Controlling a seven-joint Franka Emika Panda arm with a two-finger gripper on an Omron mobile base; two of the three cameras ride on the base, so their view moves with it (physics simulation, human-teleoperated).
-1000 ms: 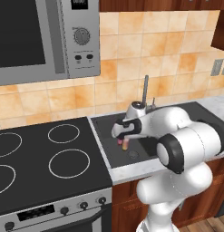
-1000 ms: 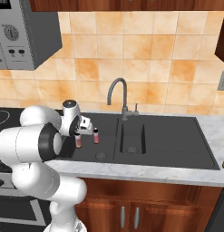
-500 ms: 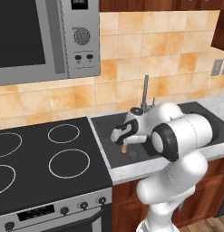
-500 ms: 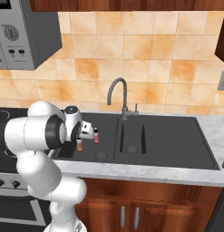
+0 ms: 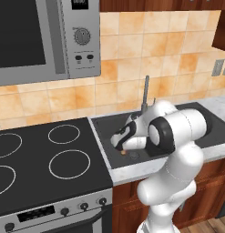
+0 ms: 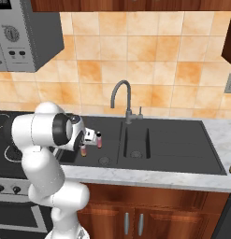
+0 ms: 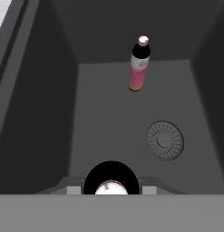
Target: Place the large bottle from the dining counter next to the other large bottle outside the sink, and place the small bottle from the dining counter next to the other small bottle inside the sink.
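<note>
Claw [image 6: 84, 148] sits low over the left basin of the dark sink [image 6: 182, 154], pinching a small bottle [image 7: 111, 185] by its upper part; in the hand view the bottle's pale cap and dark shoulder sit between the two finger tips at the bottom edge. From the right base view the held bottle [image 6: 83, 150] hangs upright below the white hand, its base close to the basin floor; contact with the floor cannot be told. A second small bottle [image 7: 138, 64], pink with a dark neck and pale cap, stands upright on the basin floor near the back wall, apart from the held one; the same bottle [image 6: 99, 140] appears just beside the hand in the right base view. A round drain [image 7: 164, 140] lies on the basin floor between the two bottles, off to one side. In the left base view the claw [image 5: 123, 148] is mostly hidden behind the hand and wrist, with a bit of orange showing under it. The faucet [image 6: 122, 95] rises from the sink's own back rim. Stove top [image 5: 41, 164] lies left of the sink, microwave [image 5: 45, 36] above it.
</note>
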